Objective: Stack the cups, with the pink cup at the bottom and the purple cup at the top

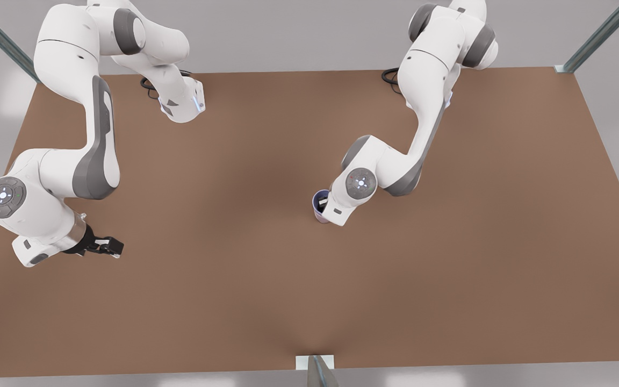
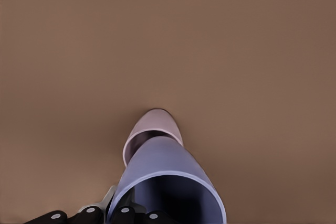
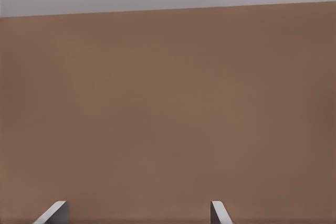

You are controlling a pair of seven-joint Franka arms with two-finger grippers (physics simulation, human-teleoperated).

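Note:
The purple cup (image 1: pixel 318 203) stands upright near the table's middle, with its base inside the mouth of the pink cup (image 1: pixel 321 218), whose rim (image 2: pixel 152 125) shows beyond the purple wall (image 2: pixel 163 163). My left gripper (image 1: pixel 325 207), on the arm at the front view's right, is shut on the purple cup's rim. One finger (image 2: pixel 111 199) lies against the outside wall and the other is inside the cup. My right gripper (image 1: pixel 112 247), on the arm at the front view's left, waits open and holds nothing, low over the table near its left edge.
The brown table (image 1: pixel 234 301) is bordered by metal frame posts at the back corners (image 1: pixel 594 37) and a bracket at the front edge (image 1: pixel 317 368). Both arm bases stand along the back edge.

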